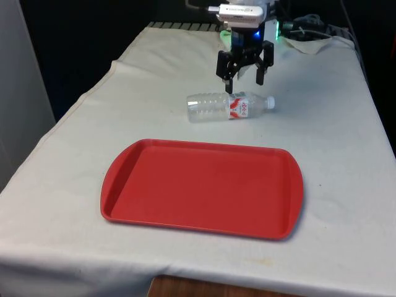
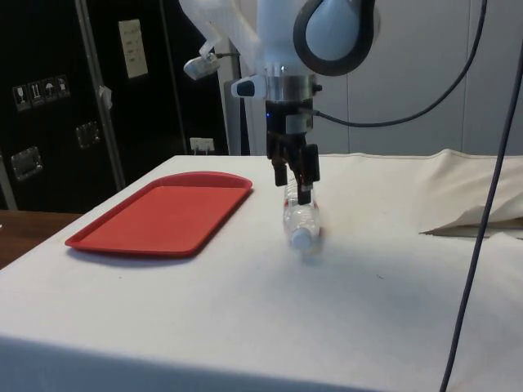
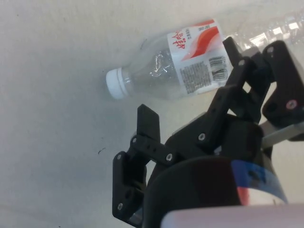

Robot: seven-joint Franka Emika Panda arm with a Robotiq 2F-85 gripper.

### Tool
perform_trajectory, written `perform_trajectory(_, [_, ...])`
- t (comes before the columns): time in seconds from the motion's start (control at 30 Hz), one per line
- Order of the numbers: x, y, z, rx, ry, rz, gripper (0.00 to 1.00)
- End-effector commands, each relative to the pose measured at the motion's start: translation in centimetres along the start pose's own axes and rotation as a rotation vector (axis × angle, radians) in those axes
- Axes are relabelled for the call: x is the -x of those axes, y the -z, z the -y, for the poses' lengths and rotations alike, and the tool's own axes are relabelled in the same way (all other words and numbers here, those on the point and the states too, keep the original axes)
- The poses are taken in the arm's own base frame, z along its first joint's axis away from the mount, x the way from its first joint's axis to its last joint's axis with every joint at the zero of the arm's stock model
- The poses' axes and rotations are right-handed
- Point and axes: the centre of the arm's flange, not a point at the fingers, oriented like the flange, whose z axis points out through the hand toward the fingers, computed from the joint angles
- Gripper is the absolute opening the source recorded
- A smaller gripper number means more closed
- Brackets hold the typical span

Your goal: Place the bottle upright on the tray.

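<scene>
Right now one clear plastic bottle (image 1: pixel 229 106) lies on its side on the white cloth (image 1: pixel 334 124), its white cap (image 1: pixel 270 101) pointing to the front view's right and its red-and-white label (image 1: pixel 239 106) near the cap end. It looks empty. It rests just beyond the far edge of the single red tray (image 1: pixel 201 187), close to it but apart. The tray lies flat with nothing on it.

One black gripper (image 1: pixel 245 77) hangs above the bottle with its two fingers spread apart and holding nothing. In the front view it sits over the label end of the bottle, with a gap between fingertips and plastic. In the side view the gripper (image 2: pixel 293 182) points straight down, and its tips reach about level with the top of the bottle (image 2: pixel 301 222), whose cap faces that camera. In the wrist view the bottle (image 3: pixel 190 66) lies on the cloth beyond the gripper (image 3: pixel 190 80), one finger (image 3: pixel 148 123) short of the bottle and the other overlapping the label; whether either touches, I cannot tell.

A crumpled fold of cloth (image 2: pixel 474 216) lies well apart from the bottle.
</scene>
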Motion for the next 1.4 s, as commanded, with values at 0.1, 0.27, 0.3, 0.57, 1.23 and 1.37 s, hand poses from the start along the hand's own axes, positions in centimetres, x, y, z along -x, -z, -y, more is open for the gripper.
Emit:
perform_trajectory(0.1, [0.3, 0.3, 0.1, -0.001, 0.028, -0.014, 1.0])
perform_trajectory(0.27, [0.6, 0.5, 0.0, 0.0, 0.051, -0.016, 1.0])
perform_trajectory(0.3, [0.6, 0.6, 0.0, 0.0, 0.056, -0.017, 1.0])
perform_trajectory(0.57, [1.1, 0.8, -0.1, 0.003, 0.094, -0.02, 1.0])
perform_trajectory(1.23, [1.3, 0.9, -0.3, 0.003, 0.2, -0.02, 1.0])
perform_trajectory(1.37, [1.3, 0.9, -0.3, 0.001, 0.229, -0.018, 1.0])
